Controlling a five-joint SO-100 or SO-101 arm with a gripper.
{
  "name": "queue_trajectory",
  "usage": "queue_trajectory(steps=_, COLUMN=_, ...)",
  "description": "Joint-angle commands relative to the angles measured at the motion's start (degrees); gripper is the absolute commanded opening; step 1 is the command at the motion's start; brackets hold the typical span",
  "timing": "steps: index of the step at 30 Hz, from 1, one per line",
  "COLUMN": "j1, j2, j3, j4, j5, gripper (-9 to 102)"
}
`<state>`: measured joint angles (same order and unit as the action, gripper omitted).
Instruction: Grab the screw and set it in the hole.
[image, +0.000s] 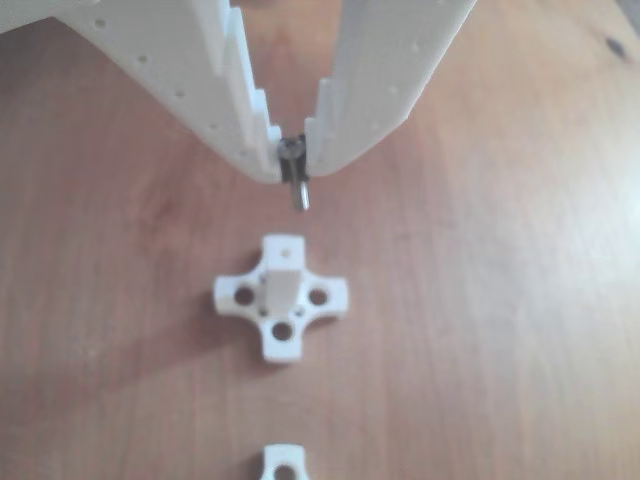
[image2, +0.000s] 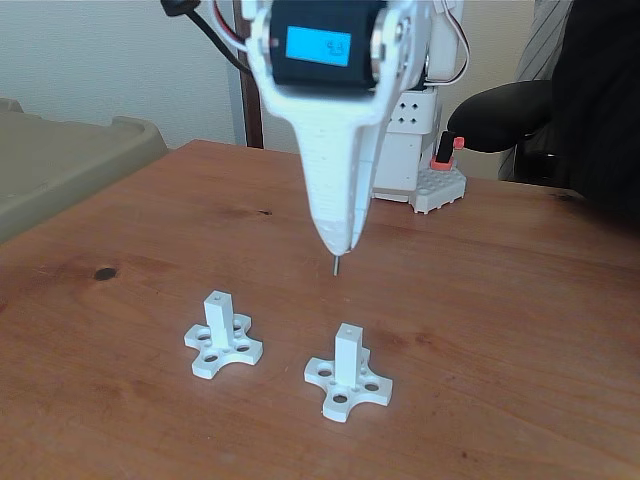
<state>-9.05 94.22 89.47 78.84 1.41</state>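
Two white posts with cross-shaped bases stand on the wooden table (image2: 520, 330) in the fixed view: one post (image2: 347, 352) to the right and nearer the camera, another post (image2: 218, 318) to its left, well apart. The gripper (image2: 336, 243) hangs above the table, tips pointing down, clenched on the screw (image2: 335, 265), whose thin shank pokes out below the fingertips. In the other view, the gripper (image: 292, 160) comes in from the top edge, both white fingers pinching the screw (image: 297, 180) near its head, the rest of it sticking out past the tips toward the post (image: 281, 283) below it in the picture. Screw is in the air, not touching post or table. The hole (image2: 347, 328) shows as a tiny dark dot on the post's square top face; also faintly visible in the other view (image: 284, 240). In the fixed view the screw tip sits above and behind the right-hand post, roughly in line with it. A second base (image: 283, 463) peeks in at the bottom edge of the other view. Arm base (image2: 415, 150) stands at the far side of the table.
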Motion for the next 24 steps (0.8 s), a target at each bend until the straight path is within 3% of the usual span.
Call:
queue_trajectory(steps=1, j1=-0.7, j2=5.6, j3=-0.3, j4=-1.0, j5=0.4, gripper=-4)
queue_trajectory(steps=24, j1=-0.1, j2=4.7, j3=4.7, j4=-5.2, j5=0.0, gripper=-4)
